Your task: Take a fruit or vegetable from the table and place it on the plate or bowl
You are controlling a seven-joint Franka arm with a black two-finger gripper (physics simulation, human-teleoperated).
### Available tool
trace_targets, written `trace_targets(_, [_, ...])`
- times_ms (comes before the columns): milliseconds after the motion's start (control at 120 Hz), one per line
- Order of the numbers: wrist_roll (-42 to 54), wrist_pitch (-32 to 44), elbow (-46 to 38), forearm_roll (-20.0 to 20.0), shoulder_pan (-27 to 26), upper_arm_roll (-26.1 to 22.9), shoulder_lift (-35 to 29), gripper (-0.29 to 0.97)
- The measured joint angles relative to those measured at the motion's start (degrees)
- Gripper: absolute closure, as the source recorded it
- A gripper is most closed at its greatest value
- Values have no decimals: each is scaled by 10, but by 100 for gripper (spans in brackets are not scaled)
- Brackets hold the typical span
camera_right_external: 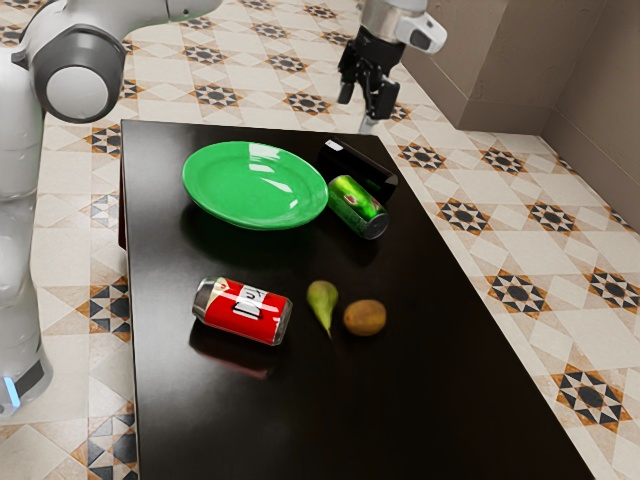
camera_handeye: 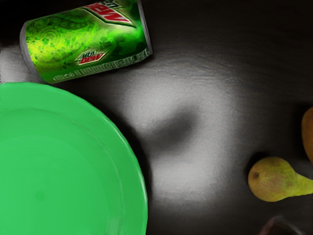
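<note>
The gripper [camera_right_external: 366, 108] hangs high above the far side of the dark table [camera_right_external: 420, 380], up past the flat black box [camera_right_external: 357, 166] in the exterior view. Its two black fingers stand apart and point down, with nothing between them.

The fruit lies well away from it, toward the table's nearer half. The pear [camera_right_external: 322, 303] is on its side with its narrow stem end pointing at the near edge. The brown kiwi [camera_right_external: 365, 317] sits just beside it, on the exterior view's right. On the pear's other side a red soda can [camera_right_external: 242, 310] lies on its side, a little apart from it.

The green plate [camera_right_external: 255, 185] sits empty on the far half of the table. A green Mountain Dew can [camera_right_external: 358, 206] lies on its side at the plate's rim, on the exterior view's right. It is so close to the rim that I cannot tell whether the two touch. The black box lies just behind that can.

From the wrist, the plate [camera_handeye: 58, 161] shows as a broad, bare green curve with the Mountain Dew can [camera_handeye: 85, 41] lying along its rim, label up. Bare dark tabletop [camera_handeye: 205, 98] separates the plate from the pear [camera_handeye: 276, 180]. An orange-brown sliver of the kiwi [camera_handeye: 308, 132] shows next to the pear.
</note>
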Motion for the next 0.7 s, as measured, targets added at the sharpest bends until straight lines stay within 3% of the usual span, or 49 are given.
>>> trace_targets(217, [-4,13,-1,-15,11,0,0,0])
trace_targets(283, [-5,10,43,-15,17,-3,-17,0])
trace_targets(433, [-7,3,103,-12,0,-82,-56,0])
trace_targets(533, [-8,0,73,8,-47,-92,-16,0])
trace_targets(700, [-9,19,66,24,-5,-95,59,0])
